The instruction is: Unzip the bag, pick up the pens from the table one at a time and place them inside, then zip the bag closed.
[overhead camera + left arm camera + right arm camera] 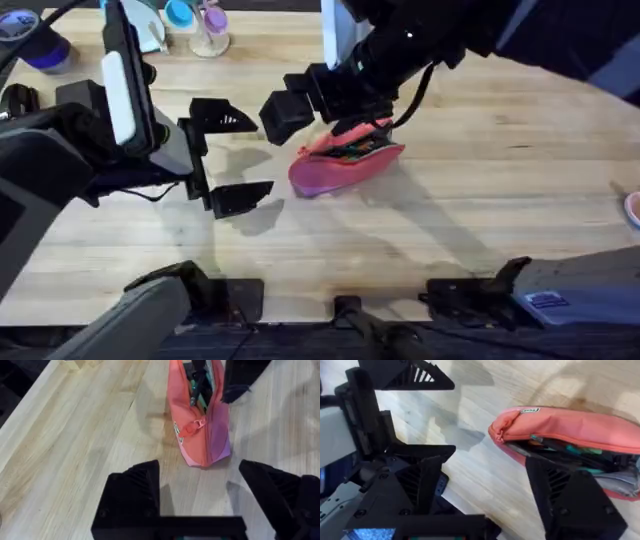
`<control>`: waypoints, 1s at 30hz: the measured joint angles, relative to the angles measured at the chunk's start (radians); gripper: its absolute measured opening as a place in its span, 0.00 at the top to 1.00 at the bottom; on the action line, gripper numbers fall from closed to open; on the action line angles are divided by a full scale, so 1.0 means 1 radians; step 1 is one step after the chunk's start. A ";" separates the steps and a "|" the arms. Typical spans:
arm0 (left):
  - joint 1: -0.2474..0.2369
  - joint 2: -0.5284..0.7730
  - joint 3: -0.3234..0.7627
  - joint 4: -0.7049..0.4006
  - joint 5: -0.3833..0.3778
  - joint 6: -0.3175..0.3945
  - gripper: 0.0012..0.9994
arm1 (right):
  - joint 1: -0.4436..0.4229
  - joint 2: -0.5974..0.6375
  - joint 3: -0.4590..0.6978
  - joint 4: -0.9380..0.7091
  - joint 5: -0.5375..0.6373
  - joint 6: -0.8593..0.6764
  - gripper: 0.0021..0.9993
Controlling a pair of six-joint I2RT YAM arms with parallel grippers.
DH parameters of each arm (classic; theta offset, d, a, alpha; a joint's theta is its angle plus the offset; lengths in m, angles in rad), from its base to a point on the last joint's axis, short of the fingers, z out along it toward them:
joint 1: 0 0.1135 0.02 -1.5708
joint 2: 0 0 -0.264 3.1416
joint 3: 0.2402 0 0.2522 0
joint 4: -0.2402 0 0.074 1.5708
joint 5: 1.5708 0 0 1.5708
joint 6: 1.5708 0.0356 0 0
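Observation:
The pink bag [335,172] lies near the middle of the table [480,210] with its zipper open. Dark pens [196,387] with teal parts lie inside the opening, also seen in the right wrist view as pens [555,449] in the bag [570,422]. The small pink pull [192,427] sits near the end of the bag [202,440] closest to my left gripper. My left gripper [232,157] is open just left of the bag, holding nothing. My right gripper [320,118] is open above the bag, one finger [570,495] over the opening.
A blue cup [40,45], a clear bottle [208,25] and other small containers stand along the table's back left edge. A pink object [633,208] shows at the right edge. Bare wood lies in front of and right of the bag.

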 joint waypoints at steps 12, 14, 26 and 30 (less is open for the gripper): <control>0.000 0.000 0.000 0.000 0.000 0.000 0.00 | 0.000 0.000 0.000 0.002 0.013 -0.018 0.00; 0.000 0.000 0.000 0.000 0.000 0.000 0.00 | 0.001 0.000 0.000 0.004 0.028 -0.032 0.00; 0.000 0.000 0.000 0.000 0.000 0.000 0.01 | 0.008 0.001 0.000 0.013 0.080 -0.051 0.00; 0.000 0.000 0.000 0.000 0.000 0.000 0.01 | 0.011 0.023 0.000 0.018 0.084 -0.055 0.00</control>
